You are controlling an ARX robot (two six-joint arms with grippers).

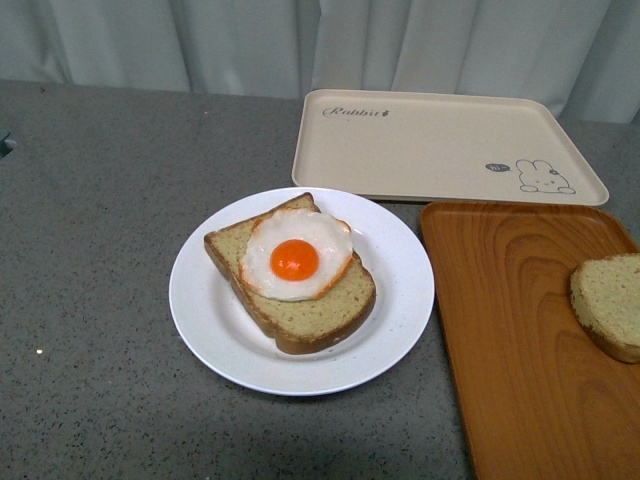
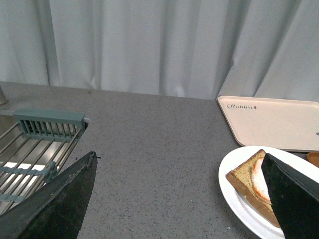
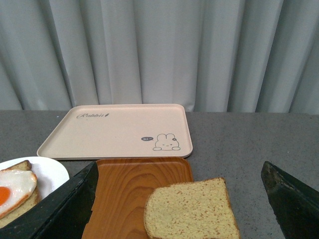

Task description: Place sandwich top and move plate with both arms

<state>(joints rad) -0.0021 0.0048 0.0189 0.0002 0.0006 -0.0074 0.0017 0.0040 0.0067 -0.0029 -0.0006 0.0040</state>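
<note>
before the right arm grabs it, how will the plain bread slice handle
The sandwich top looks thick and porous, so probably light and squashable if pinched hard. Lying flat on the wooden tray, it shouldn't roll but may slide when pushed.

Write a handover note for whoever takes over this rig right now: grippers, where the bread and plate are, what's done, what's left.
Left gripper: open, empty, over the counter near the plate.
Right gripper: open, empty, looking onto the sandwich top.
Sandwich top: lying on the wooden tray, not gripped.
Plate: on the counter, holding the egg-topped slice.
Done: nothing visible yet.
Left: set the sandwich top on the egg-topped slice, then move the plate with both arms.
</note>
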